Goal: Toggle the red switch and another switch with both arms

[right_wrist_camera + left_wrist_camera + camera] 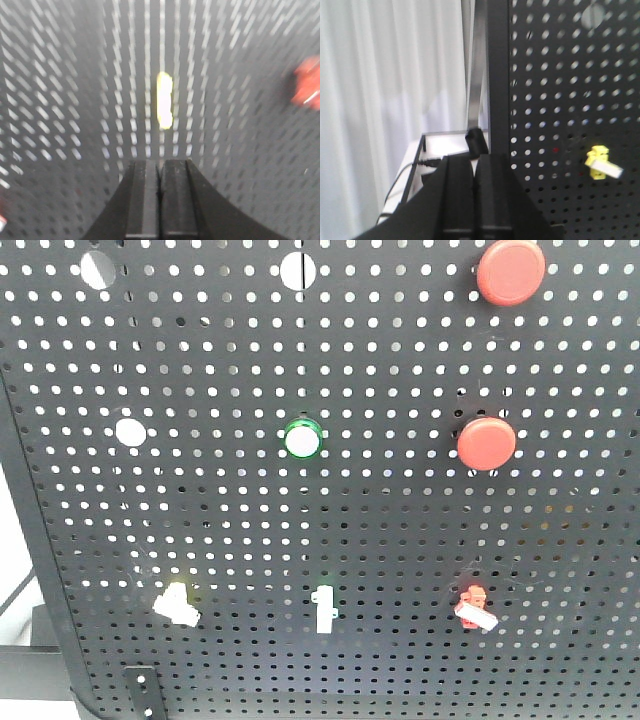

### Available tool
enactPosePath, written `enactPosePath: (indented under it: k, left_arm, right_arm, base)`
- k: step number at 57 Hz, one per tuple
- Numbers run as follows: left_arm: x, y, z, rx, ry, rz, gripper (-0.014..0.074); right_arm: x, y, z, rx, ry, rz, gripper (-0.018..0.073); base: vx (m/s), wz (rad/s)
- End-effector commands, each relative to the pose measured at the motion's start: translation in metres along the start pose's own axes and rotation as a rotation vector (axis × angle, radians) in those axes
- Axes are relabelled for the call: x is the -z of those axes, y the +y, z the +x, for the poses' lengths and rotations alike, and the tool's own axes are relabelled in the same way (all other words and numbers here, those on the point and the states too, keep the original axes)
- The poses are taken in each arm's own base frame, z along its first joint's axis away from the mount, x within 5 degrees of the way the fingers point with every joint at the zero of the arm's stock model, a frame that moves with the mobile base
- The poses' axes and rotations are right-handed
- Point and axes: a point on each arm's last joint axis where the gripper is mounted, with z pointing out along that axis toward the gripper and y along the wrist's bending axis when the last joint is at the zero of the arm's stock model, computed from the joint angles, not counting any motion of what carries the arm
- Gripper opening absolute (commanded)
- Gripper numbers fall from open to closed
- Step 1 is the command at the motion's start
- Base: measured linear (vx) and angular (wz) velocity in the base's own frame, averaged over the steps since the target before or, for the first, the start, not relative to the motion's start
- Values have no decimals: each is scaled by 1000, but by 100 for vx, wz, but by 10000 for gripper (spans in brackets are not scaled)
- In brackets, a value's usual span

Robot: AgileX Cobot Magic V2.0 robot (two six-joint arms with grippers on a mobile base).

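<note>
On the black pegboard (400, 540), the red switch (475, 608) with a white lever tip sits low on the right. The pale-yellow switch (177, 602) sits low on the left. Neither gripper shows in the front view. My left gripper (474, 159) is shut and empty, level with the board's left frame post; the yellow switch (602, 164) lies well to its right. My right gripper (160, 162) is shut and empty in a blurred view, pointing below an upright whitish toggle (164, 107). The red switch (307, 90) is at that view's right edge.
An upright white toggle (324, 608) stands between the two switches. Two large round red push buttons (510, 272) (486, 443) and a green-ringed button (302, 438) sit higher up. A white curtain (385, 100) and cables (415, 165) lie left of the board.
</note>
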Motion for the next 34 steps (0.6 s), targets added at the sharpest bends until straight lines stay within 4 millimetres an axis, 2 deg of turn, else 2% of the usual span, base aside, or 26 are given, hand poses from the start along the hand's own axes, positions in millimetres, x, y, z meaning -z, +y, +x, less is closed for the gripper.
enactPosePath:
  k: [1,10,15,24,34]
  left_arm:
    - [-13,0,-22,16,-115,8,3]
    - [-25,-8,-27,13,-181,72,3]
    - [-36,-23,-29,17,-167,189,3]
    - [-63,-57,-32,-76,-106,417,3]
    - [-98,-67,-34,-56,-16,420,3]
  right_arm:
    - [-10,0,-13,-14,-46,2,-6]
    - [-16,0,-10,-62,-17,-3,-6]
    - [-16,0,-10,-70,-17,-4,-6]
    - [-16,0,-10,-67,-17,-4,-6]
    - [-16,0,-10,-67,-16,-4,-6]
  base:
    - [0,0]
    - [0,0]
    - [0,0]
    - [0,0]
    - [0,0]
